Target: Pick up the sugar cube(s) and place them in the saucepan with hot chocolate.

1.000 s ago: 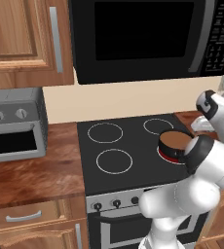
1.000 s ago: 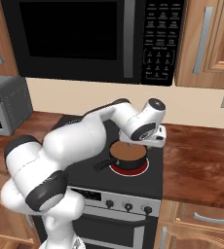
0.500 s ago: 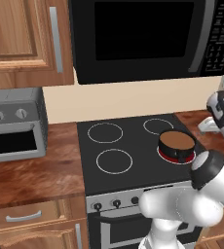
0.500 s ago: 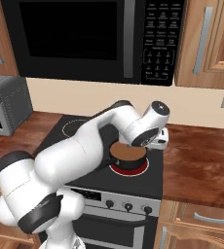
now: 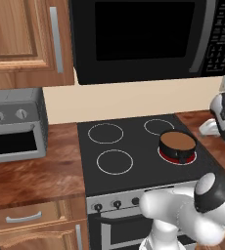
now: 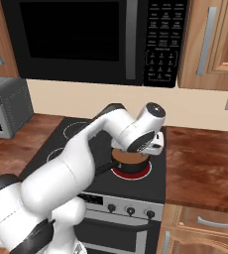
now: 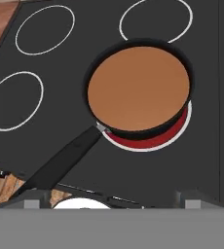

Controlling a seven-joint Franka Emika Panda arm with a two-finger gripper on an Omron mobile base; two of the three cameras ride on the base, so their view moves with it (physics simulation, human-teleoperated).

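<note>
The saucepan with hot chocolate (image 7: 139, 90) sits on the glowing red burner (image 7: 155, 138) at the near right of the stove (image 5: 134, 161), filled with flat brown liquid, its dark handle reaching toward the stove's front edge. My arm bends over the stove with my hand above the pan; I cannot tell how wide my gripper (image 6: 153, 144) stands
</note>
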